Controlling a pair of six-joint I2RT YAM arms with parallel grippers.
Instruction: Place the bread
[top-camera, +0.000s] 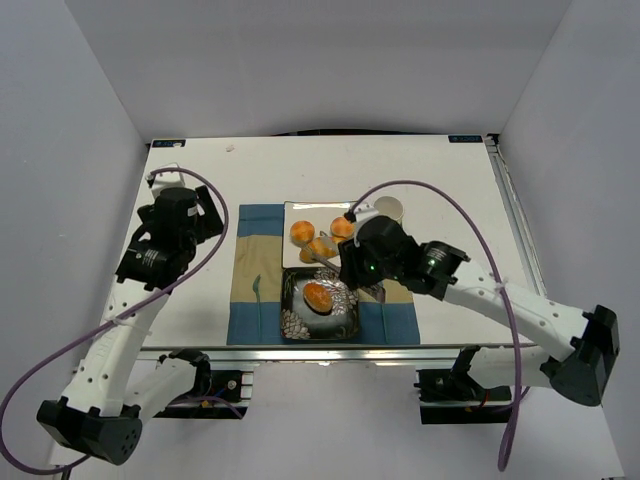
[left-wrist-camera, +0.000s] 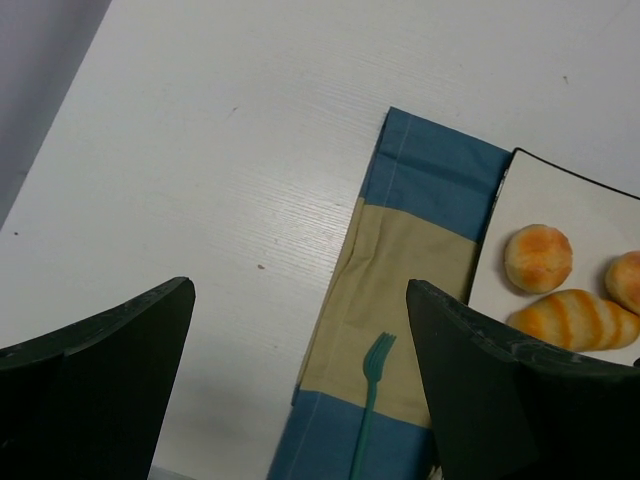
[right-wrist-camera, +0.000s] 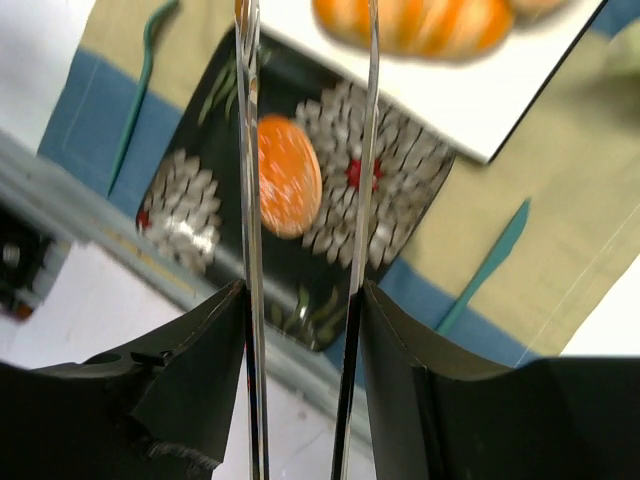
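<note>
One round orange bread (top-camera: 318, 296) lies on the black floral plate (top-camera: 345, 322); in the right wrist view the bread (right-wrist-camera: 288, 175) sits between the two metal tong arms (right-wrist-camera: 248, 150), which stand apart and do not grip it. My right gripper (top-camera: 352, 267) (right-wrist-camera: 303, 290) holds the tongs, above the plate (right-wrist-camera: 400, 200). Three more breads (top-camera: 301, 232) lie on the white tray (top-camera: 292, 210), and also show in the left wrist view (left-wrist-camera: 538, 258). My left gripper (top-camera: 207, 216) (left-wrist-camera: 298, 290) is open and empty over the bare table left of the placemat.
A blue and tan placemat (top-camera: 255, 255) lies under both plates. A teal fork (left-wrist-camera: 370, 400) lies left of the floral plate, and a teal knife (right-wrist-camera: 490, 265) lies to its right. A white cup (top-camera: 390, 209) stands behind the right gripper. The table's near edge runs just below the plate.
</note>
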